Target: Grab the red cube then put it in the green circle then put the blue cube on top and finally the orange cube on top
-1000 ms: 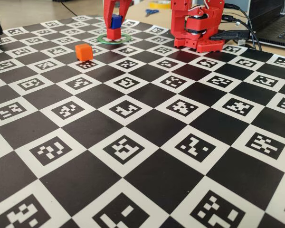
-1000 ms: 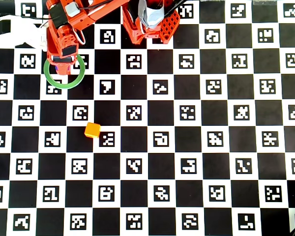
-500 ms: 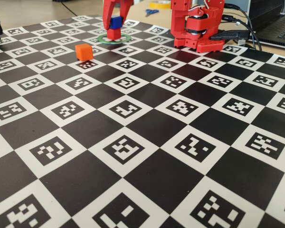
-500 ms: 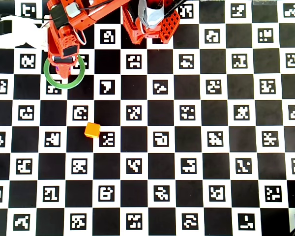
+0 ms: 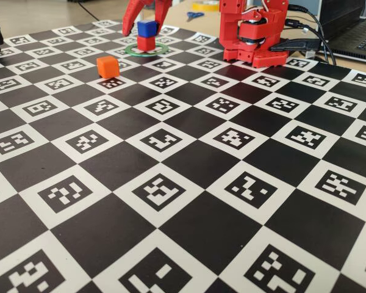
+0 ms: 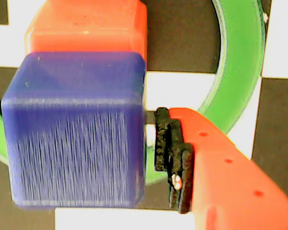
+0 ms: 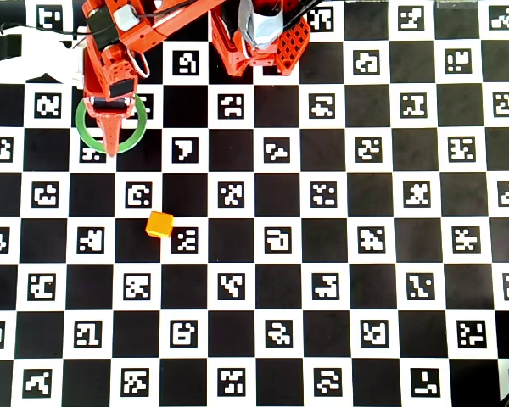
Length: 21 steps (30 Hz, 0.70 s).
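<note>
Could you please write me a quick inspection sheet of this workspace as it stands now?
Surface: checkered marker mat, flat.
Job's things: blue cube stacked on red cube inside green circle; orange cube apart on the mat, not yet stacked.
Clutter: scissors beyond the mat.
Gripper: gripper open, straddling the stack; pad clear of the blue cube in the wrist view.
Cables: black cables by the arm base.
Surroundings: laptop at right in the fixed view.
</note>
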### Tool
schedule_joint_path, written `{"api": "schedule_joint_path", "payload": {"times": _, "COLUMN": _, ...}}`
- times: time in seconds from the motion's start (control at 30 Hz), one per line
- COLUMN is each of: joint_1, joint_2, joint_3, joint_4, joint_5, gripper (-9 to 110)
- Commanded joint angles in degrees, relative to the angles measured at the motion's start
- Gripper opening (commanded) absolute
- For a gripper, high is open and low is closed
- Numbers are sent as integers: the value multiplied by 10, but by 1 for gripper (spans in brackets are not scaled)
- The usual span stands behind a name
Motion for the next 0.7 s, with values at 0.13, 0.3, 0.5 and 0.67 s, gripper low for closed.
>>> {"api": "schedule_joint_path", "payload": {"times": 0.13, "joint_1": 14, "joint_2": 75, "joint_3": -32, "joint_4": 47, "joint_5": -4, "gripper": 53}}
{"api": "schedule_joint_path", "payload": {"times": 0.3, "joint_1": 21, "joint_2": 107, "joint_3": -53, "joint_4": 97, "joint_5": -18, "gripper": 53}}
{"api": "schedule_joint_path", "payload": {"times": 0.5, "joint_1": 18, "joint_2": 145, "joint_3": -77, "joint_4": 130, "joint_5": -4, "gripper": 53}}
{"api": "schedule_joint_path", "payload": {"times": 0.67, "joint_1": 9, "joint_2": 164, "joint_3": -110, "joint_4": 142, "joint_5": 16, "gripper": 53}}
